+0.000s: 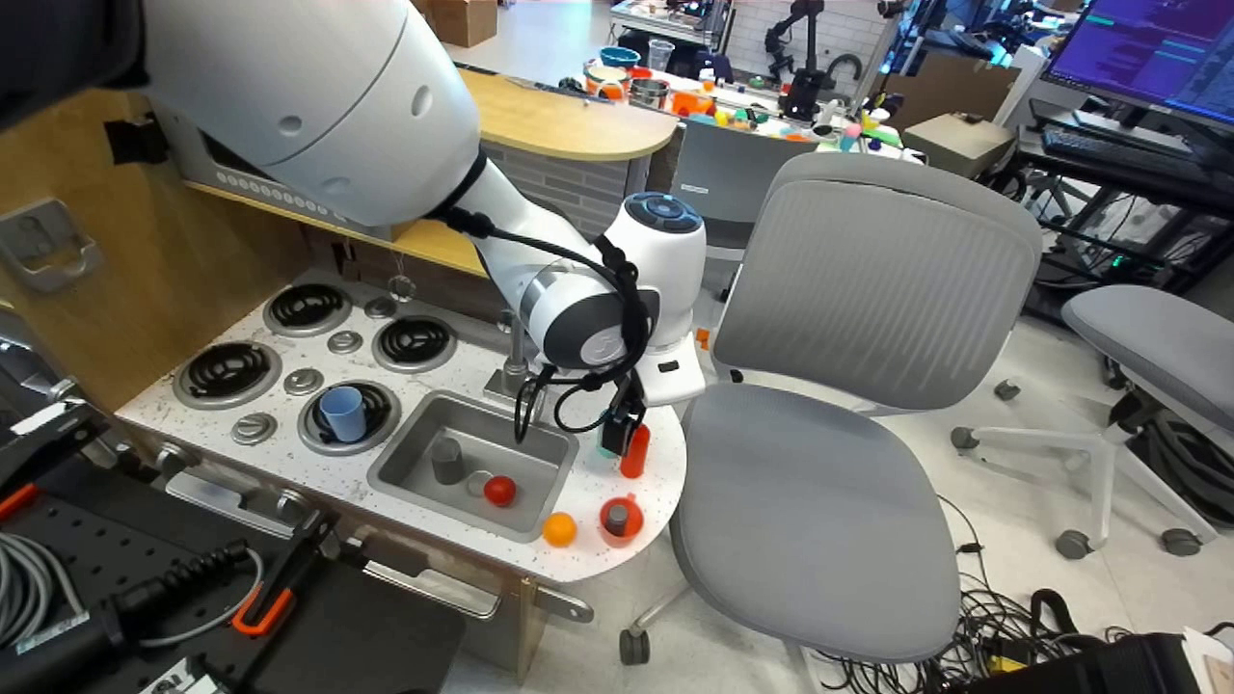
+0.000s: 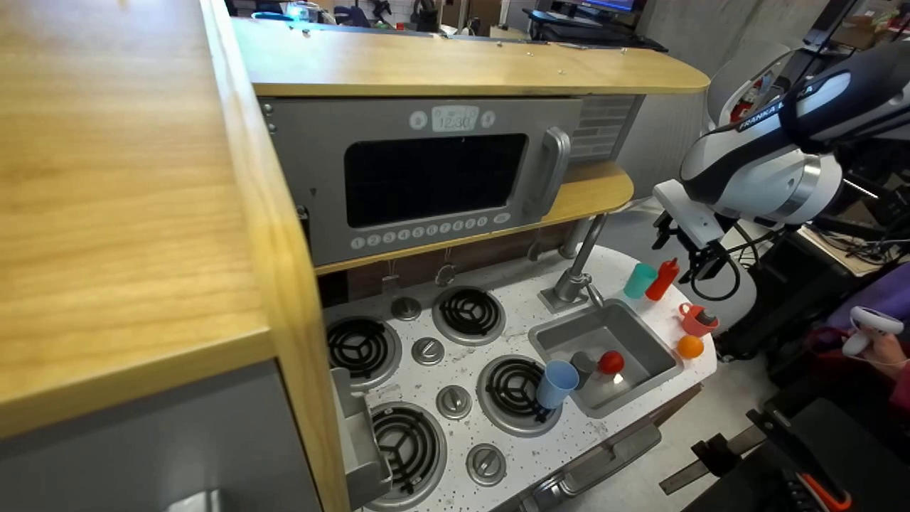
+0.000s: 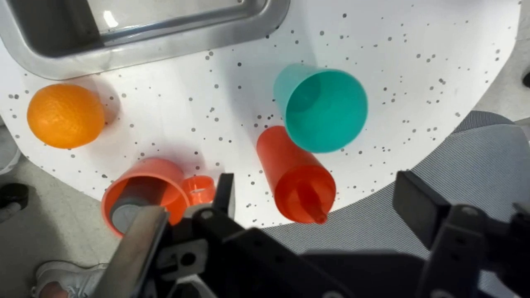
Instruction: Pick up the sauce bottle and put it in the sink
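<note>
The red sauce bottle (image 3: 290, 174) stands upright on the white countertop near its rounded edge. It also shows in both exterior views (image 1: 634, 455) (image 2: 662, 281). My gripper (image 3: 318, 192) is open and empty above it; in the wrist view the bottle's nozzle end shows between the two fingers, nearer the left one. In an exterior view the gripper (image 2: 684, 249) is just above and beside the bottle's tip. The grey sink (image 2: 643, 348) holds a red ball (image 2: 611, 363) and a grey cup (image 2: 583, 366). Its rim (image 3: 165, 54) shows at the top of the wrist view.
A teal cup (image 3: 327, 111) stands right beside the bottle. A red cup (image 3: 151, 165) with a grey piece in it and an orange (image 3: 65, 116) are nearby. The faucet (image 2: 577, 267) rises behind the sink. A blue cup (image 1: 342, 413) stands on a burner. A chair (image 1: 819, 520) adjoins the counter.
</note>
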Controlling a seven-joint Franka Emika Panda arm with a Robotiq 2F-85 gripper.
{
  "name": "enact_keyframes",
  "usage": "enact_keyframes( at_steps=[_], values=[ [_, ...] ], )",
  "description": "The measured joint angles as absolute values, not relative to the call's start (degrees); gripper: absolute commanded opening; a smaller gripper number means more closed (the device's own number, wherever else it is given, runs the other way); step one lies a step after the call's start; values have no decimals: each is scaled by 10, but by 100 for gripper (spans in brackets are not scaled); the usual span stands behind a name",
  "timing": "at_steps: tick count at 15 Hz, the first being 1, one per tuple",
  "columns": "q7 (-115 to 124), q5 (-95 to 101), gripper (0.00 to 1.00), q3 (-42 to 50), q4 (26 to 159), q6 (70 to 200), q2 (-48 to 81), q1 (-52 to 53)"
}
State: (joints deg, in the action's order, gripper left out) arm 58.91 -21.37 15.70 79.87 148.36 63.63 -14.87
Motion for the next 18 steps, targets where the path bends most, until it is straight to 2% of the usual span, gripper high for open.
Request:
enact_keyframes(
  at_steps=[7, 13, 18],
  values=[
    [595, -194, 16, 160, 758, 1457, 665, -153],
    [584, -195, 13, 161, 771, 1472, 638, -162],
    [481, -200, 13, 131, 870, 1475, 540, -169]
  ],
)
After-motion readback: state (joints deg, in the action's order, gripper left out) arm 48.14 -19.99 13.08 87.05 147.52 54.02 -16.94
